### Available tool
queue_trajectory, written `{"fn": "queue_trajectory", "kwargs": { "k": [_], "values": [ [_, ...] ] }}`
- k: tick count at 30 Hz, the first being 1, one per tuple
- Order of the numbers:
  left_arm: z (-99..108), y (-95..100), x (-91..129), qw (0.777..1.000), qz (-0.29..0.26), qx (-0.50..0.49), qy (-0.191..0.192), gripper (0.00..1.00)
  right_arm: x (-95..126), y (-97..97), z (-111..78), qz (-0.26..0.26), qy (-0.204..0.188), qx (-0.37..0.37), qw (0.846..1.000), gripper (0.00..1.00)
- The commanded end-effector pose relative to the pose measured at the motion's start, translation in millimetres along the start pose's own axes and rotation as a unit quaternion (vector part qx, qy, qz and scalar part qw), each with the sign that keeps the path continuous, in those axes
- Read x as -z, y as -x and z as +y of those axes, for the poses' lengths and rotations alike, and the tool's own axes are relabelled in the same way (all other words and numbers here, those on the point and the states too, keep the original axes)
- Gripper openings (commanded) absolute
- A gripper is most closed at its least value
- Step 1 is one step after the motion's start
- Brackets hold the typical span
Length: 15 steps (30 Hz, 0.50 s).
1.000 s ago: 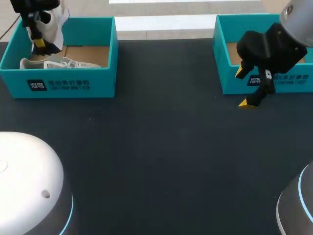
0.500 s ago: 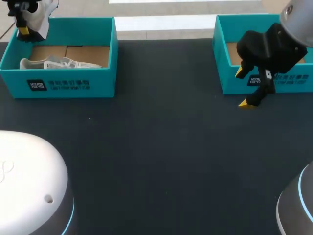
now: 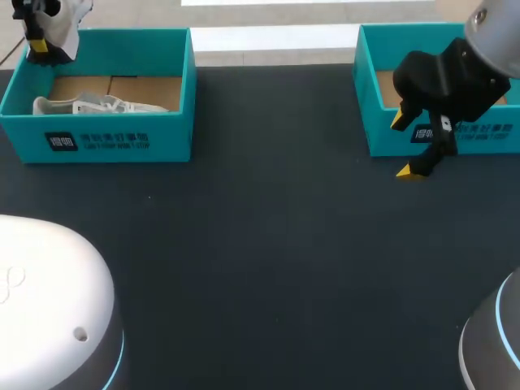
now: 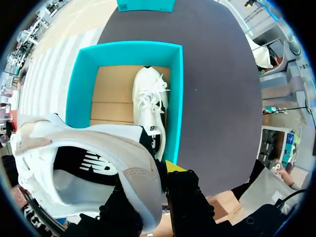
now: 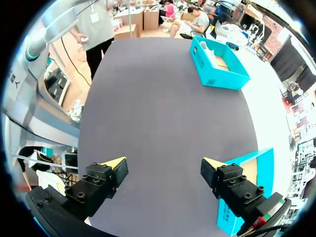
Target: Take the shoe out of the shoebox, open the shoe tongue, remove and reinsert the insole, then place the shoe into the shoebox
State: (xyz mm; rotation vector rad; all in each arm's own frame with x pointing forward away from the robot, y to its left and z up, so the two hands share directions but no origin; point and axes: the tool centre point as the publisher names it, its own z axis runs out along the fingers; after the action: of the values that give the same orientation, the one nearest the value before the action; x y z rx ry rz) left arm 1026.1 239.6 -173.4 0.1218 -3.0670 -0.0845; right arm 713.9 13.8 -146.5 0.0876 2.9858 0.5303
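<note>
Shoe (image 4: 89,168), white with a black lining, hangs in your left gripper (image 4: 148,182) above the far left corner of the left box (image 3: 114,142). It is clear of the box and touches nothing else. The fingers are closed on the shoe's heel wall, one inside the collar and one outside, with a yellow tip showing against the outer side. In the head view the shoe (image 3: 77,12) and the gripper (image 3: 39,50) sit at the table's far left corner, partly cut off by the view's edge.

Below them, the left box (image 4: 123,47) is open-topped, teal with a brown cardboard floor. It holds a second shoe (image 4: 150,111), white and laced, lying on its sole along the wall nearest the table's middle. From the head view that second shoe (image 3: 97,105) lies along the box's front wall.

Your right gripper (image 3: 405,146) hovers over the dark table (image 3: 268,244), just in front of the right box (image 3: 382,49). Its fingers are spread wide and hold nothing. In the right wrist view the gripper (image 5: 163,165) has only bare table between its two yellow tips, with the right box (image 5: 264,168) beside one finger. The left box (image 5: 217,66) lies far ahead across the table. What you can see of the right box's floor is bare brown cardboard; the arm hides the rest.
</note>
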Motion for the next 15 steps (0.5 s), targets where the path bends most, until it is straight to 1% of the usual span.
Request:
{"fn": "queue_trajectory", "kwargs": {
  "k": [1,7,9,10,15],
  "values": [
    [1,0.1,2,1.000,0.000,0.000,0.000,0.00,-1,1.7,1.4,0.001,-0.002,-0.001,1.000,1.00],
    [1,0.1,2,1.000,0.000,0.000,0.000,0.00,-1,1.7,1.4,0.001,-0.002,-0.001,1.000,1.00],
    [4,5.1,2,1.000,0.003,-0.001,-0.002,0.00,-1,1.7,1.4,0.001,-0.002,-0.001,1.000,1.00],
    [8,8.6,2,1.000,0.005,0.001,-0.012,0.00,-1,1.7,1.4,0.001,-0.002,-0.001,1.000,1.00],
    [23,31.4,-2,1.000,-0.002,0.026,0.000,0.00,-1,1.7,1.4,0.001,-0.002,-0.001,1.000,1.00]
  ]
}}
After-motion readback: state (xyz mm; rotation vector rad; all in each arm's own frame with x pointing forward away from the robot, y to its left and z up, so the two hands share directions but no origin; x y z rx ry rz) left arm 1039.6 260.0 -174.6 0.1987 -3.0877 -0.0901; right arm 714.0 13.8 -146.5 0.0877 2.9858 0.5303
